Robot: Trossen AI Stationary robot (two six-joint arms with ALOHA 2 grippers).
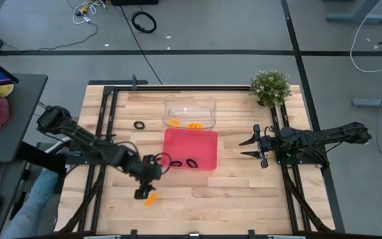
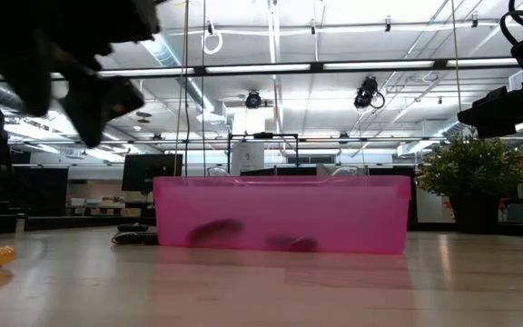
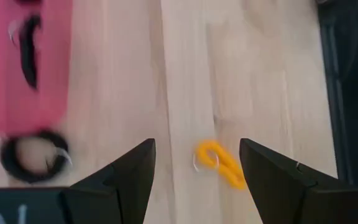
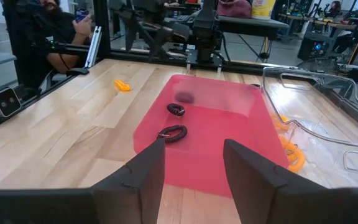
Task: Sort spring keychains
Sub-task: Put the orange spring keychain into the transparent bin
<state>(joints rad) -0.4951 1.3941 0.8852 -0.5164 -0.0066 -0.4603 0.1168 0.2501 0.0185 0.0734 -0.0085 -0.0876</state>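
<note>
An orange spring keychain lies on the bare wooden table, near the left gripper, whose open fingers are still well above the table. A black spring keychain lies on the wood just beside the pink tray, near that gripper. Two black keychains lie inside the pink tray. Another black keychain lies alone on the table, left of the clear container, which holds orange keychains. The right gripper hovers beside the tray's right edge, fingers apart and empty, near a potted plant.
</note>
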